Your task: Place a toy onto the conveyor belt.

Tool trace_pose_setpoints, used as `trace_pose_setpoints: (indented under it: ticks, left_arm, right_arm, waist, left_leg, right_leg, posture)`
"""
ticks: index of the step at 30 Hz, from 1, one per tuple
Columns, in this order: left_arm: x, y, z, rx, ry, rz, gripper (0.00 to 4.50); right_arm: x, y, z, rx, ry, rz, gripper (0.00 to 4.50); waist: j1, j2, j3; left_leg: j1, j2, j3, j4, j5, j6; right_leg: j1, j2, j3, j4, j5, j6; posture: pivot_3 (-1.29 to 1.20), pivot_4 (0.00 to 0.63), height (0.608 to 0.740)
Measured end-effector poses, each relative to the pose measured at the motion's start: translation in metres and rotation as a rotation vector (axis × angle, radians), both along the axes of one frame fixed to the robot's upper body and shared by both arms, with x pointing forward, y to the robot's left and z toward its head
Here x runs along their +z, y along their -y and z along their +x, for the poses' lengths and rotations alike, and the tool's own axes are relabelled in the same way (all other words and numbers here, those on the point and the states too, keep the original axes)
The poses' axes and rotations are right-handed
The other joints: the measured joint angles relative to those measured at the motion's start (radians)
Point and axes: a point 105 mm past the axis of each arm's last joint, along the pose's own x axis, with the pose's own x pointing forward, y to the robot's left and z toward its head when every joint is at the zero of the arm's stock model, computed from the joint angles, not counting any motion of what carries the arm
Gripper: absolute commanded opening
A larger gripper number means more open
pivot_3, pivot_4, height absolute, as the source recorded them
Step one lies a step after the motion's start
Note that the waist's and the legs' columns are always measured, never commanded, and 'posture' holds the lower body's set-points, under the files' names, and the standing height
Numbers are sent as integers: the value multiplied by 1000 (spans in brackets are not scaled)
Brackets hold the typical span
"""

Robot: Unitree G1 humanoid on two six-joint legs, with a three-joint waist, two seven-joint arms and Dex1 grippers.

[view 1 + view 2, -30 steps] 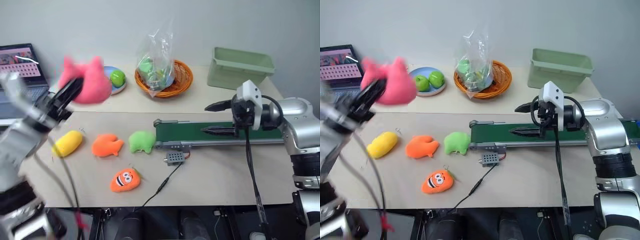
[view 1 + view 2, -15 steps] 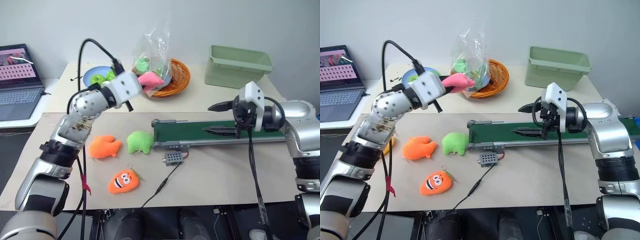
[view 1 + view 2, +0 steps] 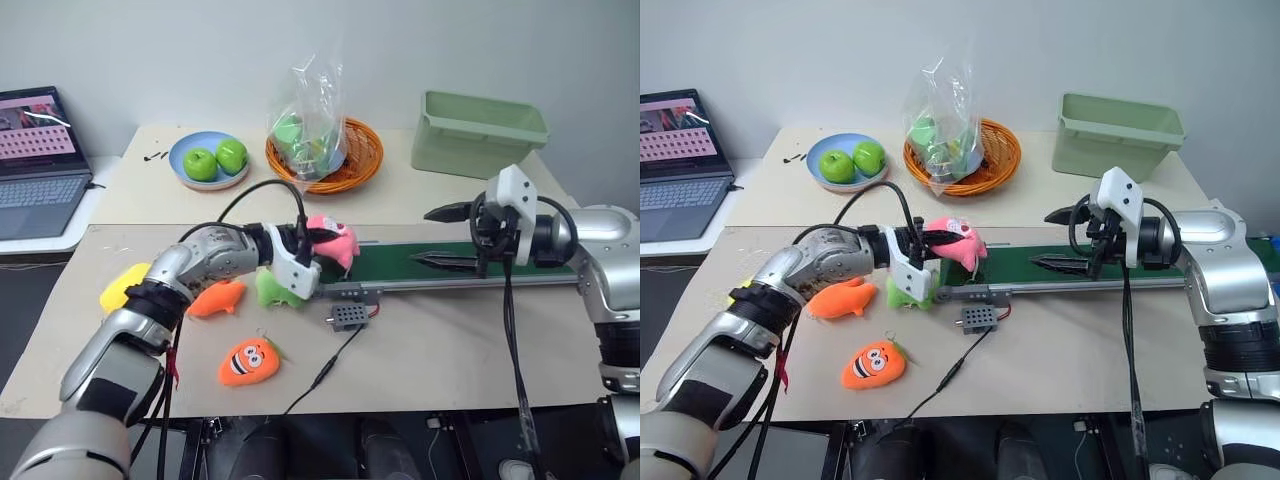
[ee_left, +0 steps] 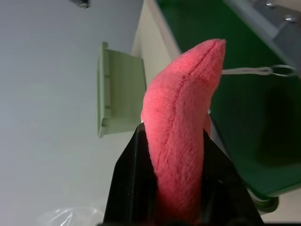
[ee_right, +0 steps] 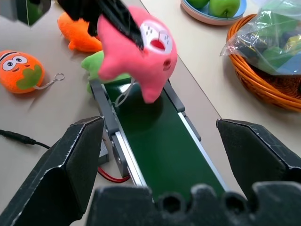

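The toy [image 3: 335, 242], a bright pink plush with pointed bumps and a small face, hangs over the left end of the conveyor belt [image 3: 455, 257]. My left gripper [image 3: 306, 241] is shut on it, the black fingers [image 4: 133, 165] pinching its side. Whether the toy [image 5: 136, 49] touches the dark green belt [image 5: 162, 141] I cannot tell; its key ring dangles down to the belt. My right gripper [image 3: 440, 236] stands open above the belt's middle, to the right of the toy and apart from it.
A green plush [image 3: 272, 290], an orange fish plush [image 3: 215, 298], a yellow plush [image 3: 120, 288] and a carrot plush [image 3: 248, 362] lie left of the belt. A grey box [image 3: 350, 316] with a cable sits in front. Behind are an apple plate [image 3: 205, 160], a basket [image 3: 355, 160], a pale green bin [image 3: 478, 132] and a laptop [image 3: 35, 150].
My left arm has swung down and to the right with the toy, from high over the table's left side to the belt's left end, rolling its wrist. The right gripper stayed put.
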Motion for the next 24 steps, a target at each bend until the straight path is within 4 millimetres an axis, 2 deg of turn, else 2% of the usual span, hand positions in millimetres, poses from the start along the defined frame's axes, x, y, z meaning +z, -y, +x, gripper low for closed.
trace_pose_setpoints:
  ticks: [6,15,17,18,24]
  left_arm:
    - [-6,6,9,18,-5,-22,762]
    - [-25,-1,19,81,-66,-35,762]
    - [-26,1,19,78,-75,-43,1317]
    - [-26,2,19,72,-79,-47,1447]
    - [-25,4,18,66,-133,-96,3639]
  right_arm:
    - [5,-2,-3,9,4,8,4500]
    - [13,-2,-3,11,18,-10,4500]
    - [15,-2,-2,7,27,-18,4500]
    - [15,-1,-2,6,28,-21,4500]
    - [15,0,-2,-1,28,-37,4500]
  waist:
    - [3,0,0]
    - [3,0,0]
    - [4,0,0]
    - [4,0,0]
    - [7,0,0]
  left_leg:
    - [0,0,0,0,0,0]
    - [0,0,0,0,0,0]
    - [0,0,0,0,0,0]
    - [0,0,0,0,0,0]
    - [0,0,0,1,0,0]
  right_leg:
    - [0,0,0,0,0,0]
    - [0,0,0,0,0,0]
    - [0,0,0,0,0,0]
    - [0,0,0,0,0,0]
    - [0,0,0,0,0,1]
  posture:
    - [0,150,740]
    - [0,150,740]
    - [0,150,740]
    - [0,150,740]
    - [0,150,740]
